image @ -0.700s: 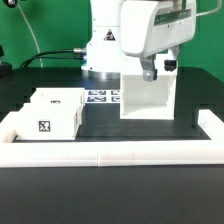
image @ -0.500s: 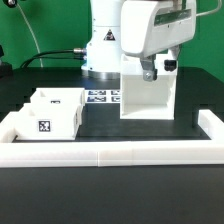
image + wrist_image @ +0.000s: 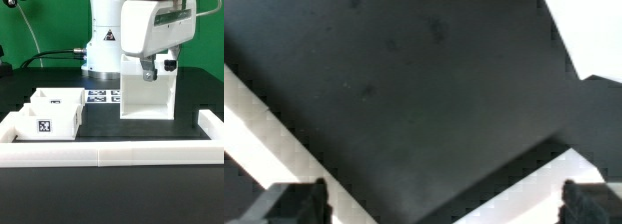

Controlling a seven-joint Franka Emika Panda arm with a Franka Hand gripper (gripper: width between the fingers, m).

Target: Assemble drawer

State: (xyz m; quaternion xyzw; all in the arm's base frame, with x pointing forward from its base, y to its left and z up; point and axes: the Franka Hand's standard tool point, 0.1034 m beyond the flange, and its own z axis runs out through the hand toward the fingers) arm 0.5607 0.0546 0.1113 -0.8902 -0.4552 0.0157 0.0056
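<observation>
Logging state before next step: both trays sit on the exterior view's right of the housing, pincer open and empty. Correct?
No: the trays sit on the exterior view's left of the housing, per the exterior view. Pincer open and empty is right.

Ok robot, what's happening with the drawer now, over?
Tool open, empty, up by the housing's top. Drawer housing upright; two trays not yet in, sitting at the exterior view's left. No blocker seen.
</observation>
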